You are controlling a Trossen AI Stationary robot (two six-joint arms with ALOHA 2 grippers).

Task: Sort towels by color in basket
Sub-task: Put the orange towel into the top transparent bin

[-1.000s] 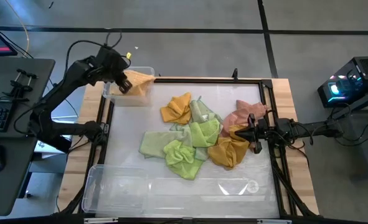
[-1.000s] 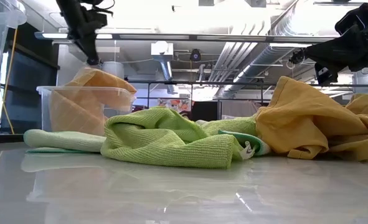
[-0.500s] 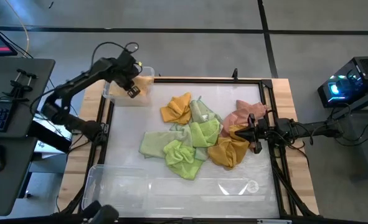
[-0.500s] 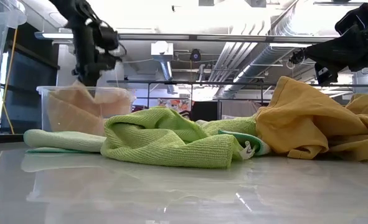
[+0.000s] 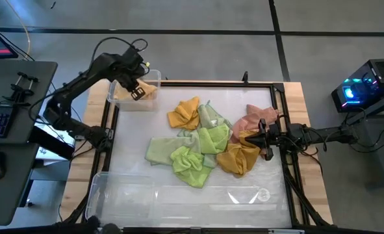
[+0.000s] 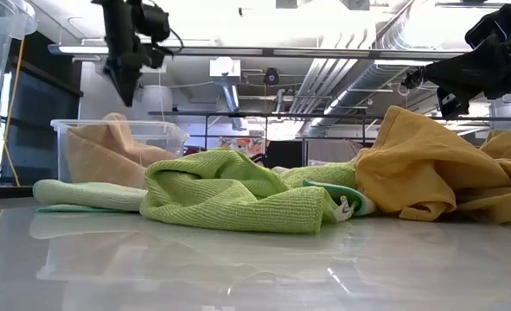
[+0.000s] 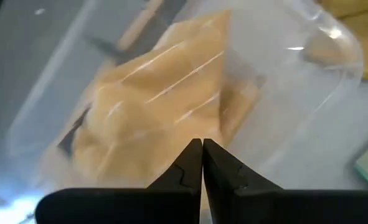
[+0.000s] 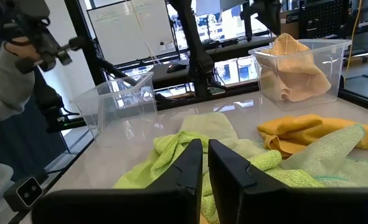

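A peach-orange towel (image 5: 147, 90) lies crumpled inside the clear bin (image 5: 115, 99) at the table's far left corner. My left gripper (image 5: 138, 93) hangs shut above that bin (image 6: 121, 130) and is clear of the towel (image 7: 159, 93). Mid-table lies a heap of a mustard towel (image 5: 185, 112), a pale green one (image 5: 210, 117), lime green ones (image 5: 192, 162), a salmon pink one (image 5: 260, 117) and a second mustard one (image 5: 238, 156). My right gripper (image 5: 264, 140) waits shut at the table's right edge, above the pink and mustard towels.
A second clear bin (image 5: 114, 195) and a long clear tray (image 5: 211, 195) stand along the near edge. A black frame (image 5: 217, 83) rings the work area. In the right wrist view a person's sleeve and hand (image 8: 15, 56) show beyond the table.
The left gripper dipped toward the far-left bin with the peach towel, then rose again. The towel, which stood up above the bin's rim a second ago, has dropped and settled lower inside the bin. The right arm has kept still.
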